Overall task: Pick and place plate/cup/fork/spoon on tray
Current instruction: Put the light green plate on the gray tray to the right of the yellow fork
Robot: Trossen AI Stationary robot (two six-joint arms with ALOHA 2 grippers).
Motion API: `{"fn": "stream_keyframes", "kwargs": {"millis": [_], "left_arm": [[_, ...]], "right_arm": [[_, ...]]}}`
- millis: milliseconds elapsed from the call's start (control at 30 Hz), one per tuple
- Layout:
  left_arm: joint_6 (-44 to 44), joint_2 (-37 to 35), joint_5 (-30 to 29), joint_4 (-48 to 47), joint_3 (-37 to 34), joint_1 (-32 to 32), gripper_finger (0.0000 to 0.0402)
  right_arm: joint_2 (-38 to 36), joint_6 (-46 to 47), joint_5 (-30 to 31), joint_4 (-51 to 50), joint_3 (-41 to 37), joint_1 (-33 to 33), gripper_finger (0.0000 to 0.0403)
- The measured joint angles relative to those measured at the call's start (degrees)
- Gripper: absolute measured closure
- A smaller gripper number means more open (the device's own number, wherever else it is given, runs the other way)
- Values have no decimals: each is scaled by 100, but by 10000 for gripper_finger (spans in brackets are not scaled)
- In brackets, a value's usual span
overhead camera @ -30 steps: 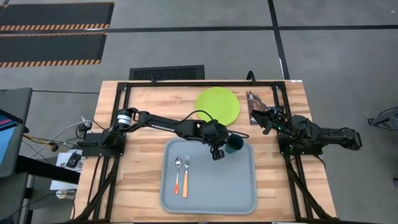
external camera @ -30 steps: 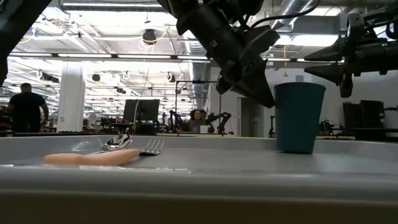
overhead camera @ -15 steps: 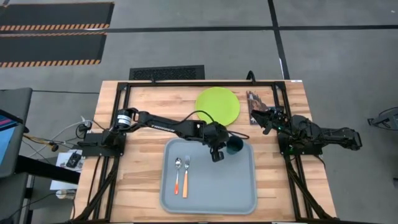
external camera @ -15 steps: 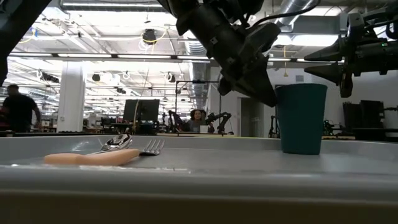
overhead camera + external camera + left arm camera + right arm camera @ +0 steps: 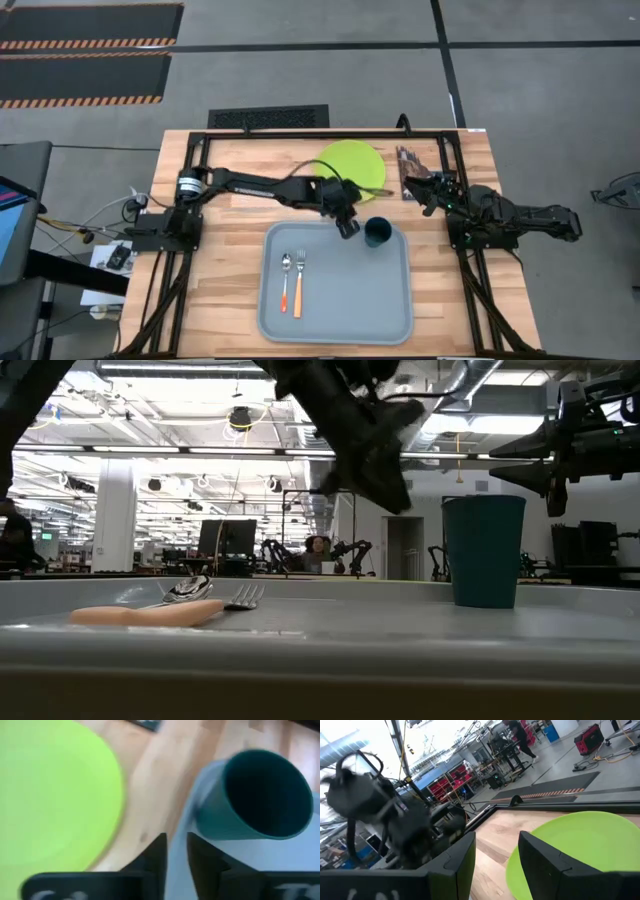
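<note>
The teal cup (image 5: pixel 378 233) stands upright on its base in the far right corner of the grey-blue tray (image 5: pixel 335 310); it also shows in the low view (image 5: pixel 485 550) and the left wrist view (image 5: pixel 255 795). The spoon (image 5: pixel 285 275) and fork (image 5: pixel 298 275) lie side by side on the tray's left half. The lime-green plate (image 5: pixel 350 168) lies flat on the table beyond the tray. My left gripper (image 5: pixel 347 226) hangs above the tray's far rim, between plate and cup, shut but for a narrow slit and empty. My right gripper (image 5: pixel 427 197) waits open at the table's right side.
Black frame rails (image 5: pixel 300 135) run along the table's far and side edges. A small dark object (image 5: pixel 410 160) lies right of the plate. Bare wood shows left of the tray. People stand far off in the room behind (image 5: pixel 318 548).
My left gripper has drawn away from the cup's left side, going up and toward the table's far edge, nearer the plate. The cup stays upright on the tray.
</note>
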Motion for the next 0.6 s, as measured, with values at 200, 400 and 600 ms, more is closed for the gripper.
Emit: {"fn": "stream_keyframes", "kwargs": {"millis": [200, 400, 600], "left_arm": [[-33, -729, -1089, -1070, 0, 330, 251], [-874, -998, -1313, -1639, 4, 1044, 193], [-796, -906, -885, -1359, 11, 1609, 189]], "right_arm": [[-1, -6, 0, 0, 0, 0, 228], [-1, -44, 0, 0, 0, 0, 228], [0, -43, -1, 0, 0, 0, 228]]}}
